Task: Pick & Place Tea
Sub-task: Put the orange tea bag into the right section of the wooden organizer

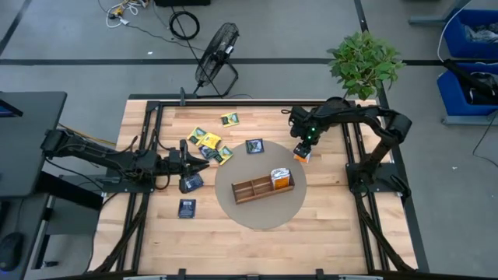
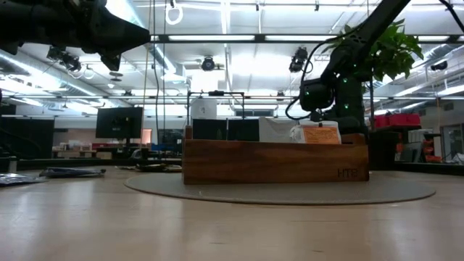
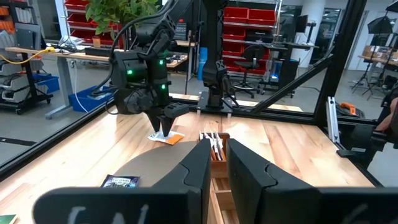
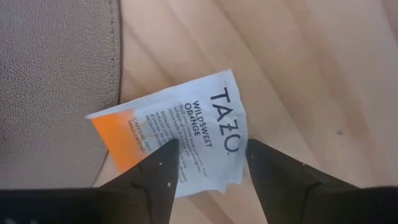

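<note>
right wrist view: flat orange-and-white square tea sachet (image 4: 177, 134) lying on pale wooden tabletop (image 4: 298, 74), straddled by right gripper (image 4: 211, 165), fingers wide apart and nothing held, probably lined up to pinch it. beside it, edge of round grey mat (image 4: 56, 81) bearing brown three-compartment wooden tray (image 1: 261, 187). well off, left gripper (image 1: 189, 165) narrow, hovering among yellow-and-green sachets (image 1: 206, 141); grip uncertain.
</note>
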You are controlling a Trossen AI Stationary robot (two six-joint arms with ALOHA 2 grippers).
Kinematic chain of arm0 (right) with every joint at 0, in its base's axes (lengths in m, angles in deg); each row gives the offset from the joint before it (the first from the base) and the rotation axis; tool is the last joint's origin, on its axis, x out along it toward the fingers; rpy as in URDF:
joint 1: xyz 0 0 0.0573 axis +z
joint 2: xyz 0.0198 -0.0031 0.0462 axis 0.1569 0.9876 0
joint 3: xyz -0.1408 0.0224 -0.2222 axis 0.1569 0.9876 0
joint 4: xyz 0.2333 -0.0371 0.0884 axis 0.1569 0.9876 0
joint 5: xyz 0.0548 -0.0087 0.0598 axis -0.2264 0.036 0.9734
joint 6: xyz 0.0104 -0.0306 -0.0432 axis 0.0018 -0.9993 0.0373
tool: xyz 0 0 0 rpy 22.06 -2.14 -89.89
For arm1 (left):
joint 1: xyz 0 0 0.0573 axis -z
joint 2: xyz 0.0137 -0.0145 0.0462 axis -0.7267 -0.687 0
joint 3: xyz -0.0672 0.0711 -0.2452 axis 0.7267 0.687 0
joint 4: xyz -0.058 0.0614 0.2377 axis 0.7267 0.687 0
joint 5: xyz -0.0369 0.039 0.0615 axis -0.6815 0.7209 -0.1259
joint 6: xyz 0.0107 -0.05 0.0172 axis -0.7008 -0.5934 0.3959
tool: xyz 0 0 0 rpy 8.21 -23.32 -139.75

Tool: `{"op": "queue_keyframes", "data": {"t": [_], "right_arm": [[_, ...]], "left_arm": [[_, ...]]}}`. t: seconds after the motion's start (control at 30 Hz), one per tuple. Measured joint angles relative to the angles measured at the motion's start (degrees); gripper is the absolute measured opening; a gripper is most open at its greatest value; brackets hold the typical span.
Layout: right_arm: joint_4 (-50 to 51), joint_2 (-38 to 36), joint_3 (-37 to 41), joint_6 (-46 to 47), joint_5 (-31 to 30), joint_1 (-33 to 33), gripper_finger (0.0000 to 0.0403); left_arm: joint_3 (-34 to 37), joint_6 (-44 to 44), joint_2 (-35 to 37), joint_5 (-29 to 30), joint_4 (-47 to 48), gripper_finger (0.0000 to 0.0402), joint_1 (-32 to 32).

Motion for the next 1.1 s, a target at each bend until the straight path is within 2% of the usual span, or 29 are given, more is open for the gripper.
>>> {"op": "queue_keyframes", "data": {"t": [0.17, 0.57, 0.83, 1.1], "right_arm": [[0.0, 0.0, 0.1, -1.1, -0.3, -0.2, 0.0151], [-0.1, -3.6, 0.5, -0.9, -1.7, -0.1, 0.0008], [-0.2, -6.3, 0.4, -0.5, -3.4, 0.6, 0.0003], [0.3, -11.7, 0.4, 1.1, -13.8, 7.6, 0.0001]], "left_arm": [[0.0, 0.1, 0.0, 0.0, 0.0, 0.0053, 0.0], [0.0, 0.1, 0.0, 0.0, 0.1, 0.0053, 0.0], [0.0, 0.1, 0.0, 0.0, 0.1, 0.0053, 0.0], [0.0, 0.1, 0.0, 0.0, 0.1, 0.0053, 0.0]]}}
